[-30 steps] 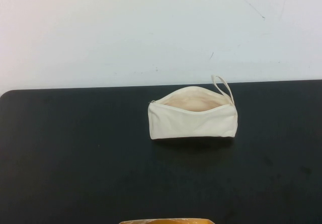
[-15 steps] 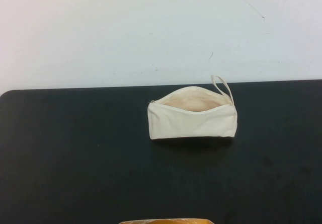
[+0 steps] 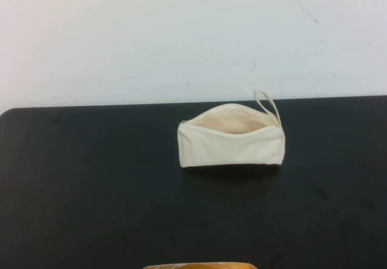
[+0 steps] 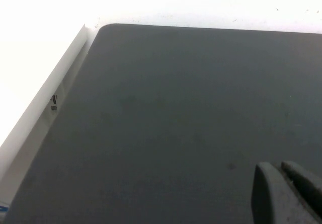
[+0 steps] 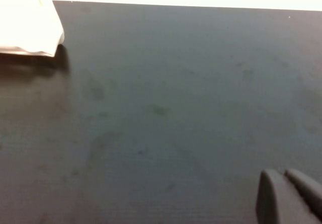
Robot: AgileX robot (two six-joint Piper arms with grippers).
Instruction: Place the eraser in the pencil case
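The pencil case point(image 3: 231, 142), a cream-white zip pouch, lies on the black table point(image 3: 91, 184) at the middle back. Its zip is open upward and shows the beige lining point(image 3: 233, 123). Its loop strap point(image 3: 268, 104) is at its right end. The eraser is not in view in any frame. Neither gripper shows in the high view. My left gripper point(image 4: 280, 169) is shut and empty over bare table. My right gripper point(image 5: 283, 176) is shut and empty, well away from the pouch, whose end shows in the right wrist view point(image 5: 27, 27).
A white wall point(image 3: 181, 33) rises behind the table's back edge. An orange-tan edge of something point(image 3: 199, 265) shows at the near middle of the high view. The left wrist view shows the table's rounded corner point(image 4: 103, 28) and a white side ledge point(image 4: 55, 90).
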